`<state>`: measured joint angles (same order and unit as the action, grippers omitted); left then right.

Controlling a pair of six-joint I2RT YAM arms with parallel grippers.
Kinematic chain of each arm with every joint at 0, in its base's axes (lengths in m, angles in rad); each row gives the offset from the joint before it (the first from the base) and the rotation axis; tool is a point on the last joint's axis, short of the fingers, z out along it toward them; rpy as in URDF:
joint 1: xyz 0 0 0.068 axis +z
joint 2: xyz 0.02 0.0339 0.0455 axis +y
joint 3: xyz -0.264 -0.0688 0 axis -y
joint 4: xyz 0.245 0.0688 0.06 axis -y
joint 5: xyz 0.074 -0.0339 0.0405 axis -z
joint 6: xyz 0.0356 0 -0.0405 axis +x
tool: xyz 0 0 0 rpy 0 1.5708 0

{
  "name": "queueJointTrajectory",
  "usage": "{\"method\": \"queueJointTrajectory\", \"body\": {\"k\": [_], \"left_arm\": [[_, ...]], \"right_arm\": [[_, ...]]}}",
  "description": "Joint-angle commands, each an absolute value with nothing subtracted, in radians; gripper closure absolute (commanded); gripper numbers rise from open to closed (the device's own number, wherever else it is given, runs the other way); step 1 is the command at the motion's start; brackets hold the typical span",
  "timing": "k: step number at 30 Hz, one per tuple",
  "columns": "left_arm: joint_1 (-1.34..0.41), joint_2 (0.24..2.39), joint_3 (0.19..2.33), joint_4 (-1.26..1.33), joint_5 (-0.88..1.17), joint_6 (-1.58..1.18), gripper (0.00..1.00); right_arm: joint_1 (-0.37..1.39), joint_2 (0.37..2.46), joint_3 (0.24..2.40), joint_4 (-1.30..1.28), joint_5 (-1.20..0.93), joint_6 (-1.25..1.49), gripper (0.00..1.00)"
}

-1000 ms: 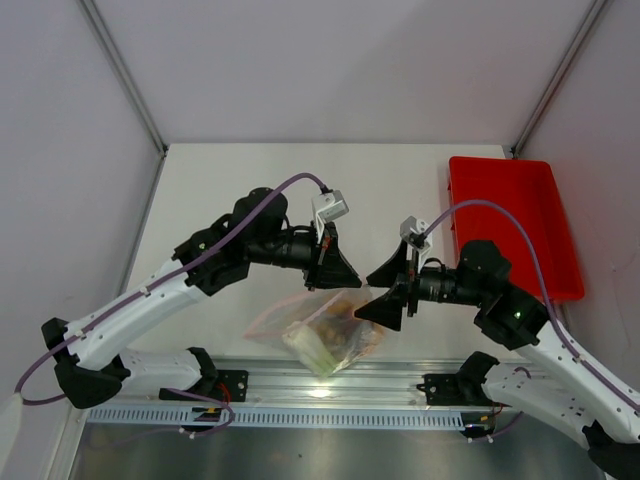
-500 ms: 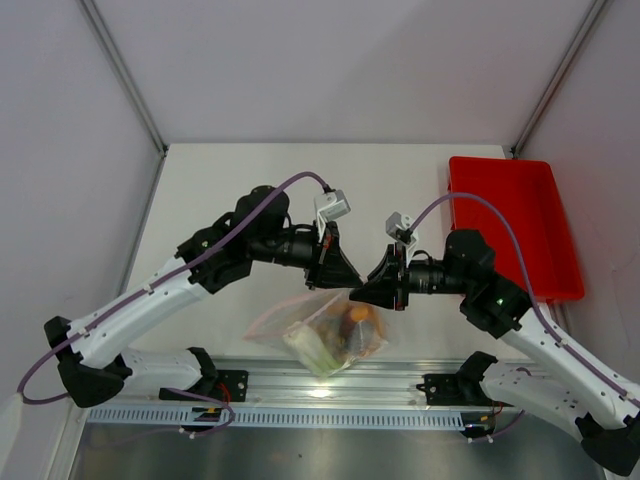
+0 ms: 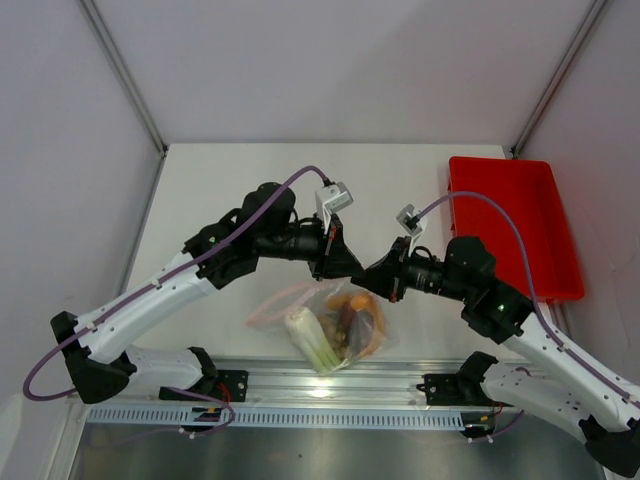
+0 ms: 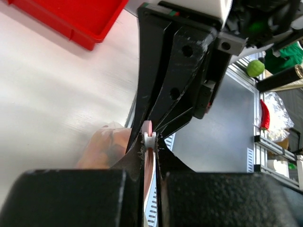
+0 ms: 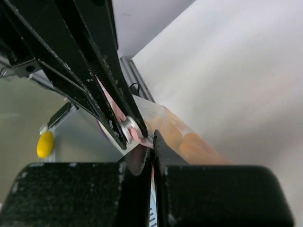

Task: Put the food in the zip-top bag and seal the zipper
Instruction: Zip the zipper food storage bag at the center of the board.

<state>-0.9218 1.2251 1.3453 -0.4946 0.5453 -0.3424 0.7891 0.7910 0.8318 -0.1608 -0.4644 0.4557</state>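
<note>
The clear zip-top bag (image 3: 335, 325) hangs over the table's near edge. Inside it is the food: a green-white leek stalk (image 3: 305, 340), an orange piece (image 3: 352, 300) and darker pieces. My left gripper (image 3: 354, 271) is shut on the pinkish zipper (image 4: 147, 126), right at its white slider (image 4: 149, 138). My right gripper (image 3: 373, 281) meets it tip to tip, shut on the bag's top edge just beside the slider (image 5: 127, 126). In the right wrist view, the gripper (image 5: 152, 142) pinches the pink strip, with orange food (image 5: 189, 142) showing through the plastic. In the left wrist view, that gripper (image 4: 149, 142) has the strip between its jaws.
A red tray (image 3: 510, 225) lies at the table's right side, also seen in the left wrist view (image 4: 71, 19). The metal rail (image 3: 330, 385) with both arm bases runs below the bag. Walls enclose the table on the left, right and far sides.
My right gripper moved slightly toward the far side to the bag's top edge and went from open to shut beside the left gripper. The bag shifted and now hangs between both grippers.
</note>
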Motion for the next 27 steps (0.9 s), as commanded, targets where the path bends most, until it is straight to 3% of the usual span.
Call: {"method": "queueJointTrajectory", "body": {"k": [1,9,15,20,23,27], "left_arm": [[-0.925,1.227,1.351,-0.575,0.5,-0.365,0.99],[-0.927,1.22,1.333,-0.6,0.431,-0.368,0.99],[-0.925,1.213,1.342,-0.606,0.422,-0.339,0.99],[-0.925,1.226,1.379,-0.611,0.481,-0.301,0.99],[-0.923,1.223,1.391,-0.6,0.531,-0.288,0.99],[-0.919,1.216,1.387,-0.584,0.569,-0.287,0.99]], "right_arm": [[0.795,0.729,0.857,-0.081,-0.204,0.537,1.0],[0.792,0.672,0.807,-0.045,-0.086,0.65,1.0],[0.782,0.693,0.799,-0.015,-0.208,0.64,1.0],[0.778,0.722,0.847,-0.107,-0.464,0.444,1.0],[0.772,0.764,0.917,-0.262,-0.529,0.309,0.74],[0.761,0.802,0.95,-0.325,-0.659,0.23,0.73]]}}
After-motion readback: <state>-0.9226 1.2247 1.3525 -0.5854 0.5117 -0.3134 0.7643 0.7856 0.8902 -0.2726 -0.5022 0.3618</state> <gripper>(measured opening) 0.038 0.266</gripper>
